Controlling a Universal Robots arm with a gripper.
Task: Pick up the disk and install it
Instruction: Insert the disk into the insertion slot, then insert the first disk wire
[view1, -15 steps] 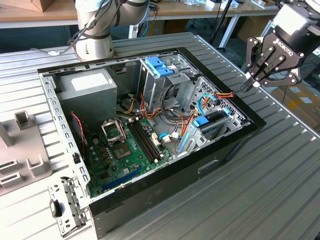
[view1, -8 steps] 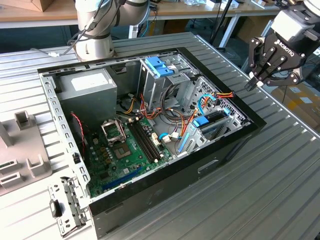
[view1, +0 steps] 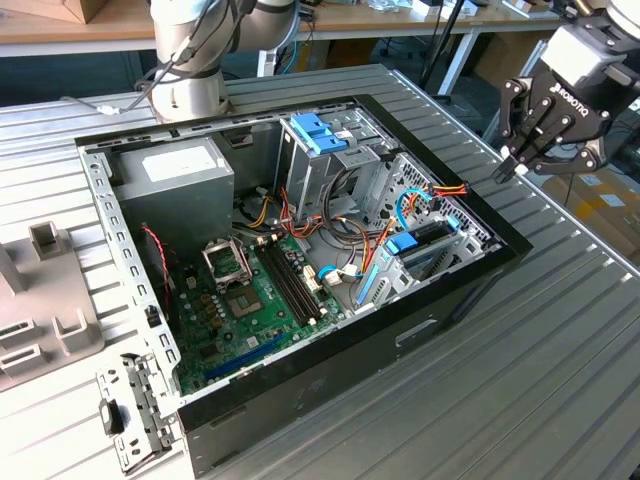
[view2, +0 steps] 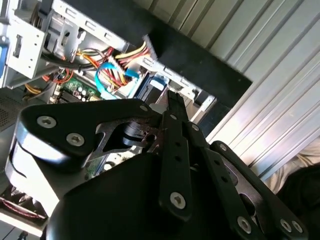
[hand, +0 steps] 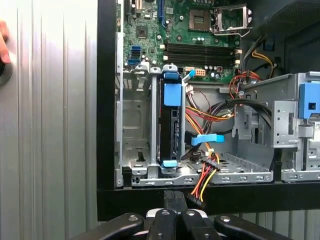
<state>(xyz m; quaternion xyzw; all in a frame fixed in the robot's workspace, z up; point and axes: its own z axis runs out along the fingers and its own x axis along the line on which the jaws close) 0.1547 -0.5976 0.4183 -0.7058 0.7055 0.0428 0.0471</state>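
— Jaws pressed together, holding nothing, off past the case's edge on the exterior view's right. Gripper (view1: 522, 160) above the ribbed bench (view1: 560, 330).

— And inside the open computer case (view1: 330, 385)?

— Disk (hand: 168, 125) seated upright in its drive bay, blue rails showing.

Place: we are looking at a lab workshop.
Evidence: an opened computer case (view1: 300, 250) is lying on a ribbed metal bench (view1: 560, 330), with workbenches (view1: 400, 20) standing behind.

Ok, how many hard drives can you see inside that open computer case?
1. The disk stands on edge in the metal drive cage, right beside an empty bay. Another could be hidden behind the cables or in the other cage.
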